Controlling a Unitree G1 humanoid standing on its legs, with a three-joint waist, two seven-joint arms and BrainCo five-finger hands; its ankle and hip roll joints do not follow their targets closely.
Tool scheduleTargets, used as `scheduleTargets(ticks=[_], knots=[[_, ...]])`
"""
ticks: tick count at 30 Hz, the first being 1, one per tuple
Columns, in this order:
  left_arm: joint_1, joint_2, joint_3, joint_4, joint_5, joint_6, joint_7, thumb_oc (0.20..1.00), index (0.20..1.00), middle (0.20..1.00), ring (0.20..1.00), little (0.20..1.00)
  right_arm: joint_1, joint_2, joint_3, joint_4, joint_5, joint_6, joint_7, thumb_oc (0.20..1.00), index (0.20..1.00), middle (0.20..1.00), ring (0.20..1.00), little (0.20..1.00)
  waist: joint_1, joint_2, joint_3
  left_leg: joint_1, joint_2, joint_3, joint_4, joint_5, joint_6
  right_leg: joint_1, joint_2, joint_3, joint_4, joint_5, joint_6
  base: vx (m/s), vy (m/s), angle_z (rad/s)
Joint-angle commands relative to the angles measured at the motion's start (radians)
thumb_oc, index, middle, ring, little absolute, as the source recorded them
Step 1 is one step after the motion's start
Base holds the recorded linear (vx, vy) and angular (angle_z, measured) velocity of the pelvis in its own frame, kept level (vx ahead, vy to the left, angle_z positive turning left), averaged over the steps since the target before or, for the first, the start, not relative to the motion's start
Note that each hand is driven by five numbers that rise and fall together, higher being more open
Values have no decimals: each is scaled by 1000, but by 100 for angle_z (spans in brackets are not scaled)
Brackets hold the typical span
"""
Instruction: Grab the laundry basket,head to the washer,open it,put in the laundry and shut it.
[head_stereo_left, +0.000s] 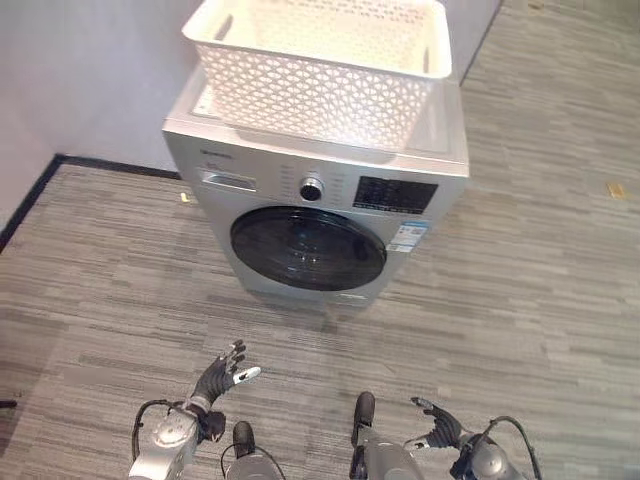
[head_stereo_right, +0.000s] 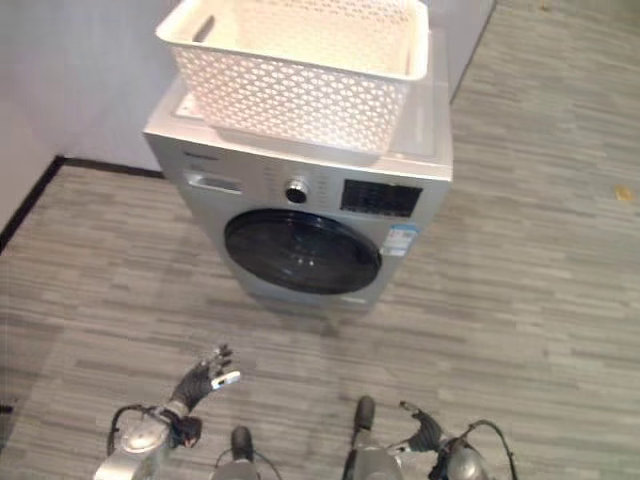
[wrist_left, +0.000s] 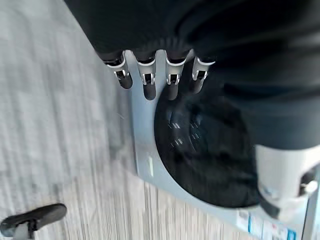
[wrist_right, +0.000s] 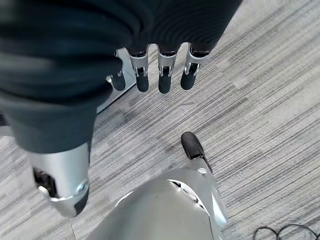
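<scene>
- the white laundry basket (head_stereo_left: 320, 70) with lattice walls sits on top of the washer (head_stereo_left: 440, 140), near the front edge of its lid; what lies inside the basket cannot be told from here.
- the washer is silver-grey, standing on the grey striped floor (head_stereo_left: 540, 280) with its back near a pale wall (head_stereo_left: 90, 80).
- its round dark door (head_stereo_left: 308, 248) is shut flat against the front panel, below a knob (head_stereo_left: 311, 188) and a dark display panel (head_stereo_left: 395, 192).
- the left hand (head_stereo_left: 222, 376) hangs low in front of the washer, well apart from the door, fingers (wrist_left: 147, 80) loosely extended and holding nothing; in the left wrist view the dark door shows past them.
- the right hand (head_stereo_left: 437, 428) is low at the lower right, also well short of the washer, fingers (wrist_right: 165, 75) relaxed and empty, with the floor beyond them.
- neither hand touches the basket or the washer.
</scene>
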Motion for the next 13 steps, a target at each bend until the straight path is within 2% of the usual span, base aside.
scheduleTargets(ticks=[1,4,5,7,10,11,13], knots=[[-27,4,65,88,65,-60,3,1000,1000,1000,1000,1000,31,24,-45,-24,31,-17,-2,1000,1000,1000,1000,1000,15,-34,-21,-106,-18,-49,21,53,45,73,-88,-62,28,-80,102,0,0,0],[-7,-7,92,163,119,-65,29,1000,1000,1000,1000,1000,39,35,-61,-15,37,-19,-6,1000,1000,1000,1000,1000,20,-29,-34,-91,-22,-54,12,57,46,91,-89,-69,27,-87,102,26,-18,7],[-8,-26,132,273,185,-71,86,1000,1000,1000,1000,1000,41,60,-79,19,46,-17,-20,1000,1000,1000,1000,1000,26,-25,-51,-78,-27,-58,6,57,46,109,-89,-75,29,-97,100,22,-23,14],[-12,-44,149,342,223,-69,114,1000,1000,1000,1000,1000,40,76,-85,47,51,-18,-30,1000,1000,1000,1000,1000,27,-23,-61,-75,-31,-62,6,59,48,115,-91,-80,32,-101,99,26,-14,16],[-36,-89,194,514,239,-34,143,1000,1000,1000,1000,1000,20,111,-88,145,58,-5,-51,1000,1000,1000,1000,1000,29,-18,-85,-52,-36,-68,8,51,50,139,-93,-85,39,-114,94,40,0,5],[-45,-120,227,608,212,-5,133,1000,1000,1000,1000,1000,11,133,-80,214,55,10,-57,1000,1000,1000,1000,1000,32,-13,-98,-28,-38,-70,9,43,50,161,-94,-87,43,-123,92,42,4,1],[-49,-144,244,665,189,19,105,1000,1000,1000,1000,1000,-2,142,-70,255,47,29,-48,1000,1000,1000,1000,1000,31,-10,-114,-16,-41,-70,9,38,51,175,-97,-89,45,-127,90,52,13,-1]])
